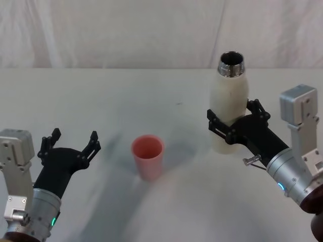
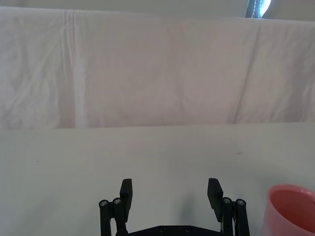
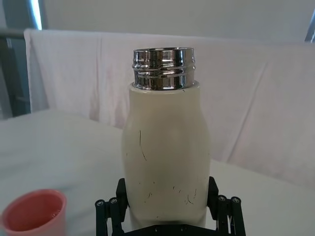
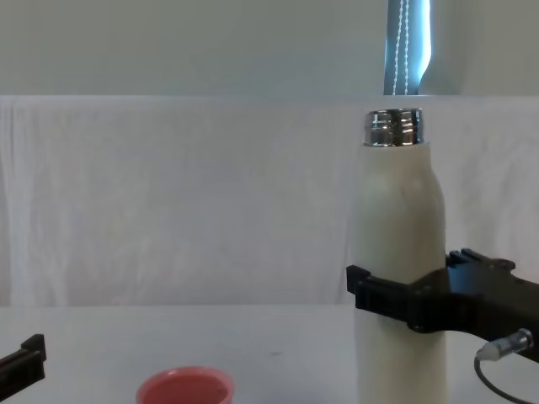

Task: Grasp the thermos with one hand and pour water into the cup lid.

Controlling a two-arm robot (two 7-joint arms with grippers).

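Note:
The cream-white thermos (image 1: 230,96) is held upright above the right of the table, its steel neck (image 3: 163,69) uncapped. My right gripper (image 1: 233,115) is clamped around its lower body, with one black finger (image 3: 122,191) pressed against each side of the thermos (image 3: 165,147). From the chest view the right gripper (image 4: 396,303) crosses the thermos (image 4: 396,219) about halfway up. The salmon-pink cup lid (image 1: 147,154) sits upright near the table's middle, to the left of the thermos and apart from it. Left of the cup lid (image 2: 291,209), my left gripper (image 1: 74,137) hovers open and holds nothing.
The white table (image 1: 151,96) runs back to a white cloth backdrop (image 1: 126,30). Bare tabletop lies between the cup lid and the thermos and in front of my left gripper (image 2: 170,189).

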